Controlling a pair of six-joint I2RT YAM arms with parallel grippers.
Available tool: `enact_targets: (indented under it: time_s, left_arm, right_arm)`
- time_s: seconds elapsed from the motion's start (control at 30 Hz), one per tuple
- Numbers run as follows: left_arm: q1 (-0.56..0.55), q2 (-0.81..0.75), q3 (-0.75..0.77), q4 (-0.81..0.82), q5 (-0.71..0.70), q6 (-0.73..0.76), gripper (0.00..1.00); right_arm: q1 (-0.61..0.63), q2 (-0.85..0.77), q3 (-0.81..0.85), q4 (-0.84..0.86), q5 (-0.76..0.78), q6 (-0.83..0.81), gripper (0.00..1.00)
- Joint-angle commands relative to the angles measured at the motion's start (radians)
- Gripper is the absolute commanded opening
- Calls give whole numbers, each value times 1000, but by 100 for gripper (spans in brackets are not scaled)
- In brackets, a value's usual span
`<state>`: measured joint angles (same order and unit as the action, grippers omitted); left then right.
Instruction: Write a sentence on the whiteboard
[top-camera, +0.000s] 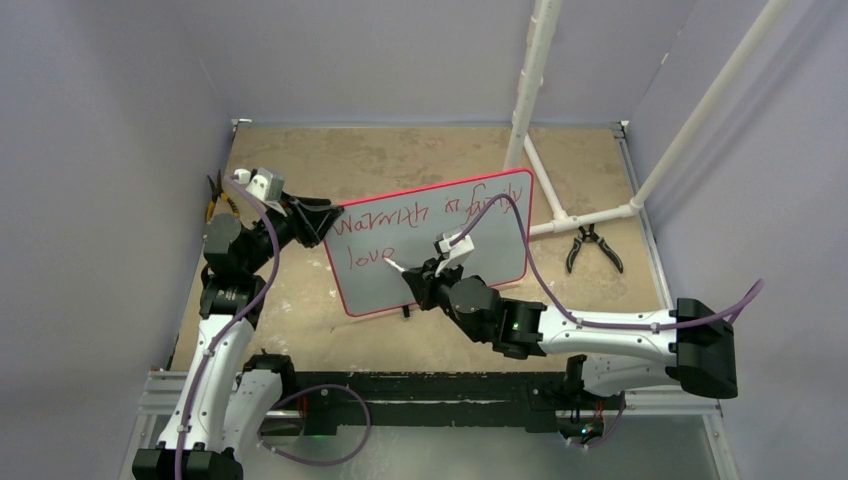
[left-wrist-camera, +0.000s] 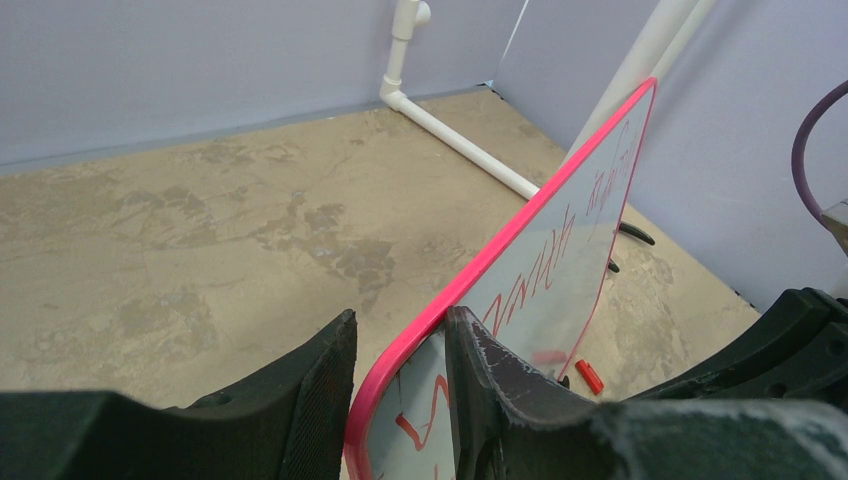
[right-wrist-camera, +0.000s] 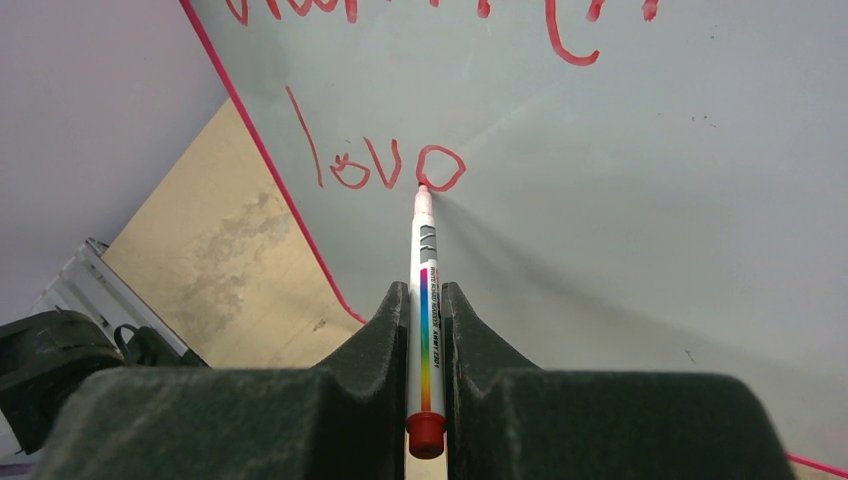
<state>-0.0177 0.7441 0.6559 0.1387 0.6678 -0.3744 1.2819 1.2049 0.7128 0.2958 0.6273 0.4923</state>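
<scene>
The whiteboard (top-camera: 500, 262), white with a thin red rim, stands upright on the table. The sentence (top-camera: 420, 215) is in red marker, "Warmth in family" above "love". My left gripper (top-camera: 333, 216) is part open around the board's upper left corner, one finger on each side of the rim (left-wrist-camera: 400, 315). My right gripper (top-camera: 415, 280) is shut on a white marker (right-wrist-camera: 424, 230) with a rainbow stripe. The marker's red tip touches the board at the last letter of "love" (right-wrist-camera: 380, 165). The board's face (right-wrist-camera: 620, 180) fills the right wrist view.
White PVC pipes (top-camera: 530, 90) stand behind the board and run along the table at the back right. Black pliers (top-camera: 592, 247) lie right of the board. Another pair (top-camera: 215, 195) lies at the far left. A red marker cap (left-wrist-camera: 589, 377) lies by the board's foot.
</scene>
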Motion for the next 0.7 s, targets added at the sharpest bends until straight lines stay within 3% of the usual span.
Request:
enact_targets:
  time_s: [0.0,0.4,0.67]
  left_arm:
    - [0,-2,-1,7,15,-1,36]
    - [0,0,0,6,13,-2,36]
    - [-1,1,-2,9,12,-3,36]
  right_arm:
    - [-9,-6,-2,-38,37,14,0]
    - [-9,-47,-2,-109,93,33,0]
    - [-7,-136,-42,-46,56,-22,0]
